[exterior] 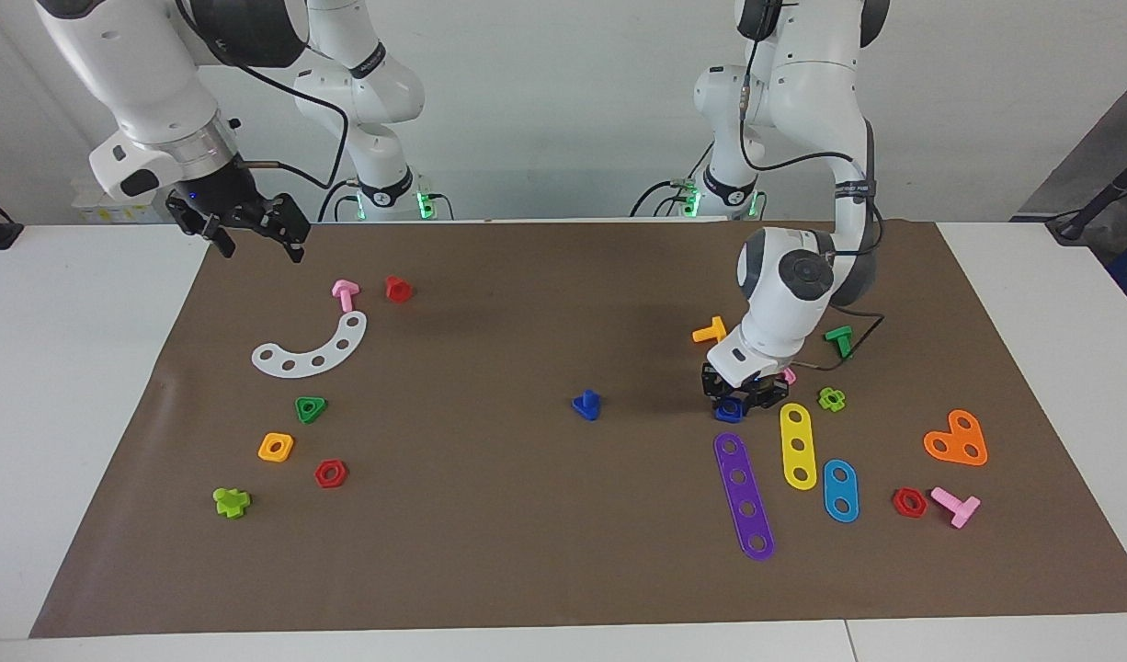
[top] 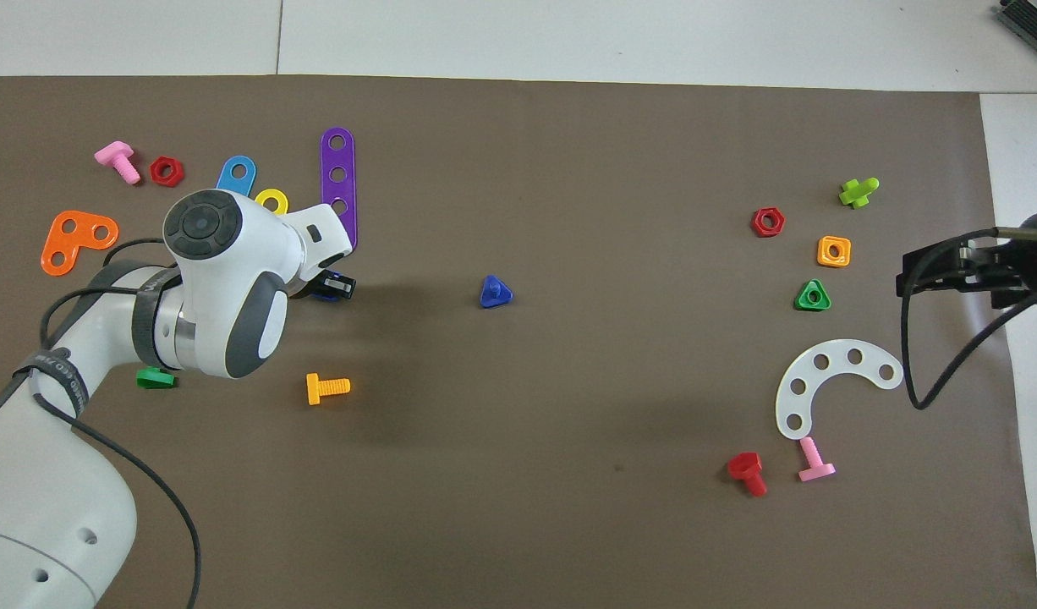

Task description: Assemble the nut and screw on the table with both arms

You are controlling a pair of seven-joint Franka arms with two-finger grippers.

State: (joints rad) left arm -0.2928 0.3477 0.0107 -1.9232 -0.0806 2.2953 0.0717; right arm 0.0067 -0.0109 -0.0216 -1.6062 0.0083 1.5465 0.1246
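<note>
The right claw is held spread in the air over the paper's edge at the right arm's end of the desk, the arm waiting. Farther out, the left claw is pressed down on the desk, pinching the dark-blue nut. The dark-blue screw is seen at about nine o'clock from the nut in the facing view, apart from it, near the paper's middle.
</note>
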